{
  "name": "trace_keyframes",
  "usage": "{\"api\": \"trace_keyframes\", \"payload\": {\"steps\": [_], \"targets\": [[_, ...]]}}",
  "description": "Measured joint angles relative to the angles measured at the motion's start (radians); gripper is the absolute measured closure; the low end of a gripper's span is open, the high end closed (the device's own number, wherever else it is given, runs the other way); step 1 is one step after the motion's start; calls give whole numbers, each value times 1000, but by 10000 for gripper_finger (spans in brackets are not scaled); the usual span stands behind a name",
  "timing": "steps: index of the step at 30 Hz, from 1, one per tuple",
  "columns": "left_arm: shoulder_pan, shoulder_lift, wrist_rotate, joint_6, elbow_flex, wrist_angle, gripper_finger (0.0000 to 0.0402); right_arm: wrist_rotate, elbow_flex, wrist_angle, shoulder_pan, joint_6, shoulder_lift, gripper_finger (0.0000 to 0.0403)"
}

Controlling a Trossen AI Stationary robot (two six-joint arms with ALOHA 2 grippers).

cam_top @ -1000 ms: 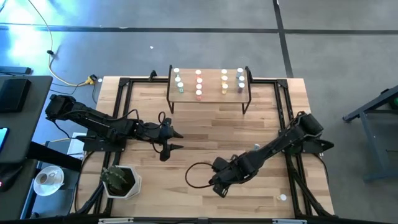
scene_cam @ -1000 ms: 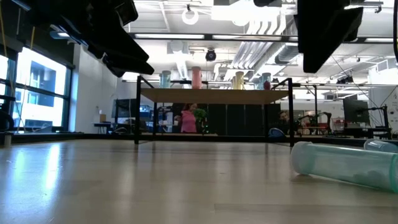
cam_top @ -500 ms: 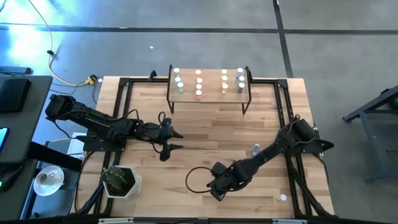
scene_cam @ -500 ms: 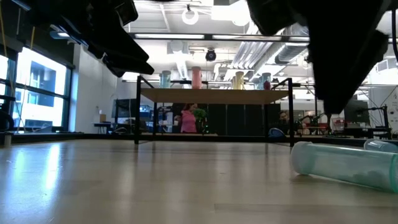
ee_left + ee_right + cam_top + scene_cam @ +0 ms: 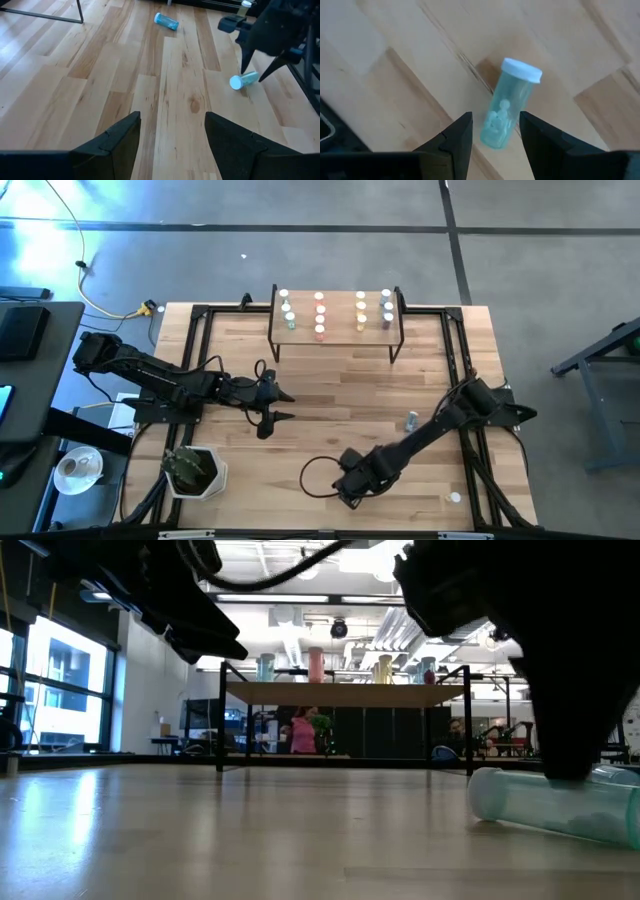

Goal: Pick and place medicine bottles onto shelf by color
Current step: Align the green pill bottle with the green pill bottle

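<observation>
The shelf [image 5: 340, 312] stands at the table's far middle with bottles in colour columns: teal [image 5: 288, 312], pink [image 5: 320, 315], yellow [image 5: 360, 312], grey-blue [image 5: 387, 310]. A teal bottle with a white cap [image 5: 509, 114] lies on its side on the table near the front edge. My right gripper [image 5: 496, 117] is open right over it, one finger on either side; I see no touch. The left wrist view [image 5: 243, 80] and the low view [image 5: 545, 805] also show this bottle. My left gripper [image 5: 288, 406] is open and empty at the table's left middle.
Another teal bottle [image 5: 411, 420] lies on the table right of centre, and a white-capped one [image 5: 454, 498] sits at the front right. A cable loop [image 5: 312, 478] lies beside my right gripper. A white pot with a plant [image 5: 193, 471] stands at the front left.
My right gripper has gone toward the table's near edge and down over the lying teal bottle. Its arm has swung off the second teal bottle, which now shows right of centre. My left arm has kept still.
</observation>
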Motion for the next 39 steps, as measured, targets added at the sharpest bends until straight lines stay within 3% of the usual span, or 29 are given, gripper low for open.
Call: {"api": "trace_keyframes", "payload": {"steps": [11, 20, 26, 34, 39], "targets": [[0, 0, 1, 0, 0, 0, 190, -29, 1, -2, -1, 6, 45, 251], [0, 0, 1, 0, 0, 0, 190, -27, 1, -7, -6, -31, 45, 335], [0, -18, 2, 46, 31, -48, 190, -28, 1, -2, -20, -86, 40, 330], [0, -126, 8, 113, 105, -196, 190, 130, 1, 29, -47, -180, -46, 326], [0, -198, 35, 113, 122, -273, 190, 205, 1, 123, -81, -343, -103, 326]]}}
